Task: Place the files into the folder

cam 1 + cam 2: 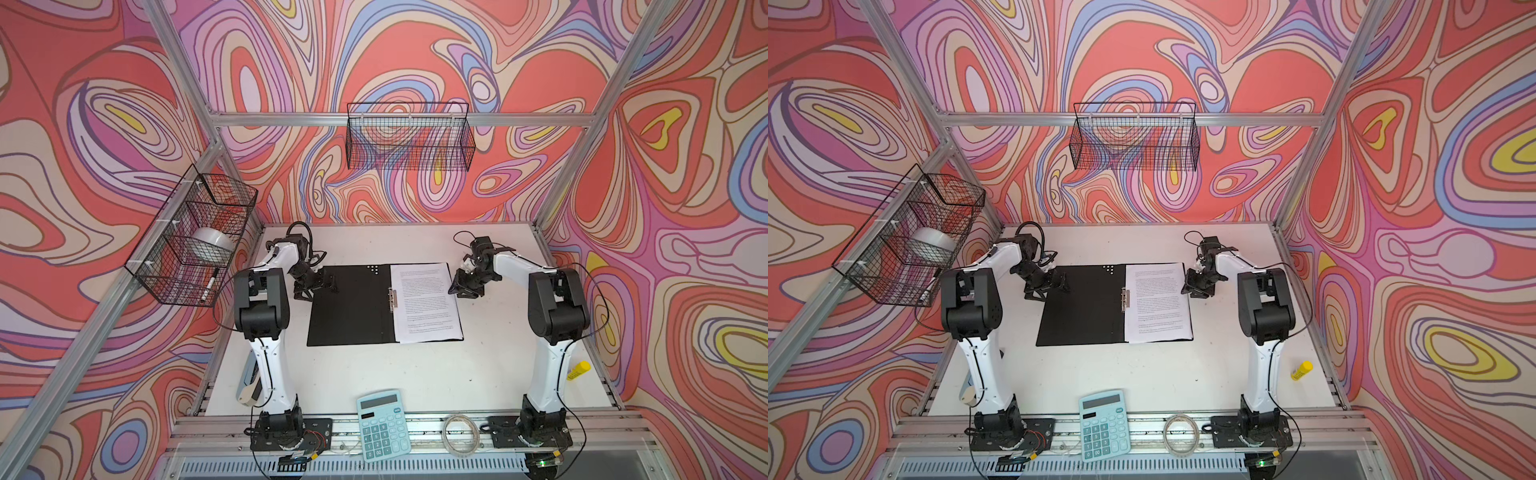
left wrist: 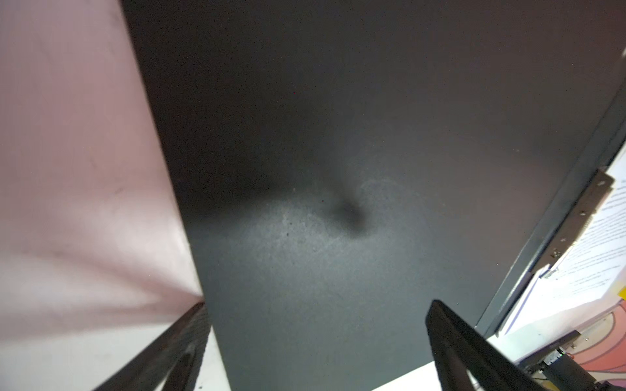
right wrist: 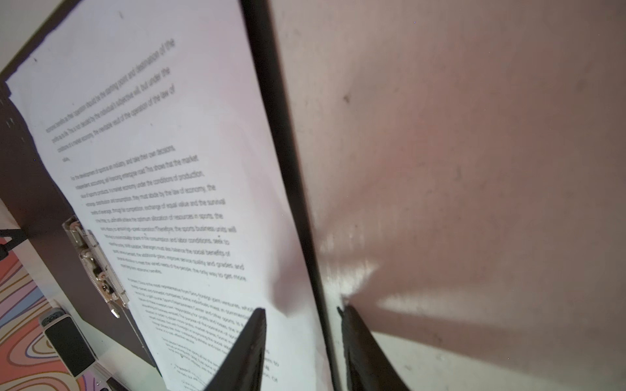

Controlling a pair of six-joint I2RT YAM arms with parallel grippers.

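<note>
- Both top views: the flat folder with the black inside (image 1: 349, 307) (image 1: 1079, 311) lies opened out on the white bench (image 1: 374, 382). The white printed paper files (image 1: 428, 303) (image 1: 1156, 303) sit on its right half, tucked up against the metal spine clip (image 1: 392, 297).
- Same views: the left claw (image 1: 318, 291) (image 1: 1048, 291) is at the folder's left edge, and the right claw (image 1: 461, 293) (image 1: 1194, 293) is at its right edge.
- Left wrist: the left claw (image 2: 318, 304) is spread wide with nothing in it, and there's bare black folder (image 2: 321, 135) underneath.
- Right wrist: the right claw (image 3: 301, 309) is only partly open and grips nothing. One finger (image 3: 250, 338) is over the files (image 3: 169, 169), the other over the bench, and the folder's edge runs between them.
</note>
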